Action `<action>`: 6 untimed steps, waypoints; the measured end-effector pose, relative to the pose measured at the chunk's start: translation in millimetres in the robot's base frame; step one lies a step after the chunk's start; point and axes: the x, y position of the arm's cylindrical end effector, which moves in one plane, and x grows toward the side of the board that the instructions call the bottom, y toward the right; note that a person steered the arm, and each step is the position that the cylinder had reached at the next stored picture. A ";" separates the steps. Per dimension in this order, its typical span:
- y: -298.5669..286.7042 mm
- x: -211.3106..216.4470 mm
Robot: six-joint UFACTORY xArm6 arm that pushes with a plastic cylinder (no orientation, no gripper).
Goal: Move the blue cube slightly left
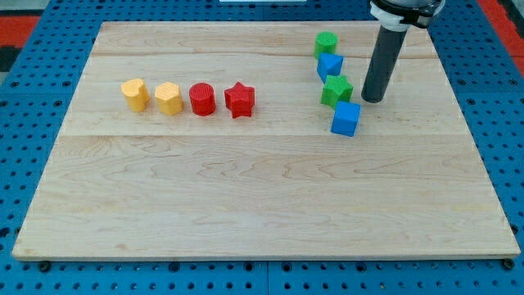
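Note:
The blue cube (345, 119) sits on the wooden board (262, 205) right of centre, at the bottom of a column of blocks. Above it are a green star (336, 90), another blue block (330, 65) and a green cylinder (326, 43). My tip (372, 99) is the lower end of the dark rod, resting just up and to the right of the blue cube and right of the green star, a small gap away from both.
A row of blocks lies at the left: a yellow block (135, 94), a yellow hexagon (168, 97), a red cylinder (202, 99) and a red star (239, 99). Blue pegboard (49, 49) surrounds the board.

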 end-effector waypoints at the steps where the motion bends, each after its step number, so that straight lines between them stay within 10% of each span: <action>1: -41.4 -6.2; 6: 15.1 44.1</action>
